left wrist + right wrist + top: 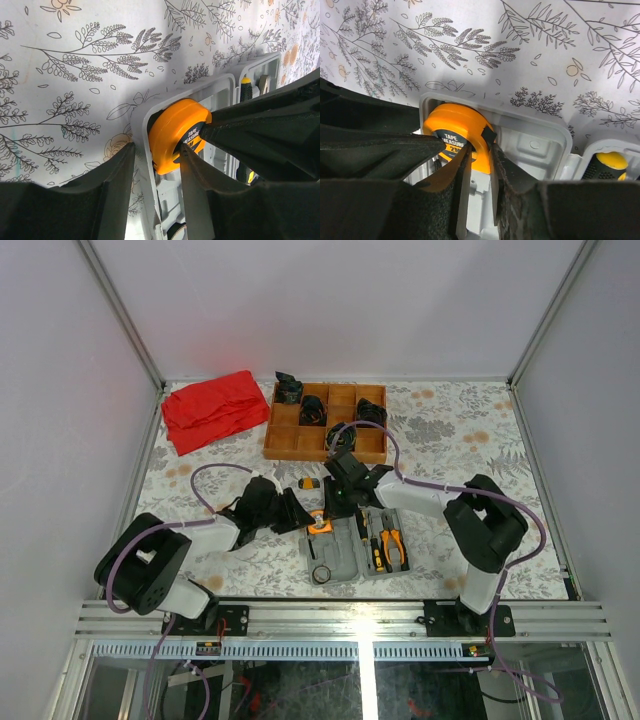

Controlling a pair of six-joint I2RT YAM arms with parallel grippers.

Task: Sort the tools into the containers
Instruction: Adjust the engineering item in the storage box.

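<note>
I read "TAPE MEASURE 2M" on round orange plastic tape measure [455, 122]; right gripper [480, 155] clamps its rim, left gripper [156, 156] apart astride grey moulded case [535, 145].

The floral table [450, 440] bears a grey tool case [345, 558] under the right gripper [335, 502]. Beyond it lie a yellow-grey piece [310, 483], wooden tray [284, 440] and red cloth [212, 408]

Wooden tray [283, 443]: 8 compartments, just beyond the right pincer [325, 512].
Black coiled bundles [313, 406]: 4, in or on the tray.
Red cloth [213, 408]: crumpled, well beyond the left pincer [302, 517], leftward.
Table [450, 440]: floral-print cover beneath both pincers.
</note>
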